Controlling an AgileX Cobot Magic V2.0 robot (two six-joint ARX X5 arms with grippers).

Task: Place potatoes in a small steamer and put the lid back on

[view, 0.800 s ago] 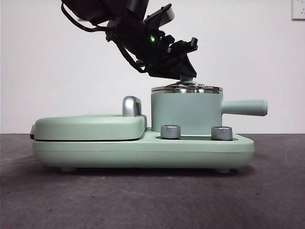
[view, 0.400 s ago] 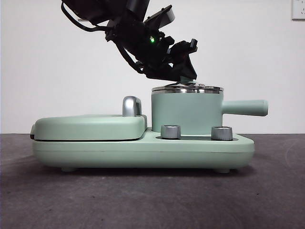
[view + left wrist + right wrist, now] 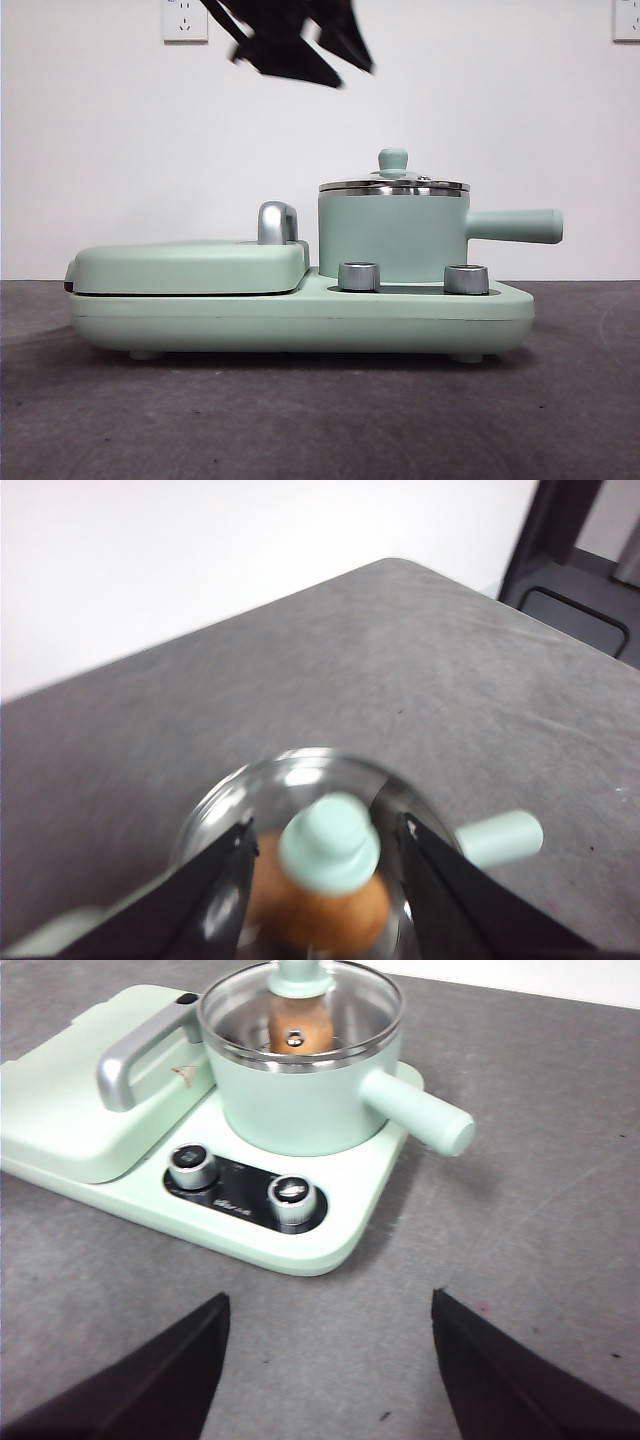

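Left tool (image 3: 325, 880) jaws spread, empty, well above the lid (image 3: 394, 185) knob, at front-view top. Lid seated on small steamer (image 3: 392, 236), frame center; potato (image 3: 296, 1028) inside under glass. Right tool (image 3: 330, 1360) spread, empty, over gray tabletop (image 3: 520, 1260).

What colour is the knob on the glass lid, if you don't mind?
Mint green; the knob shows best in the front view.

Clearance above lid (image 3: 393, 184): open, its knob (image 3: 392, 159) exposed, left gripper (image 3: 300, 40) high overhead. Obstructions: pot handle (image 3: 512, 226) projecting sideways; chrome grill handle (image 3: 277, 222) just beside the pot. Worktop (image 3: 520, 1260) before right gripper (image 3: 330, 1360): bare.
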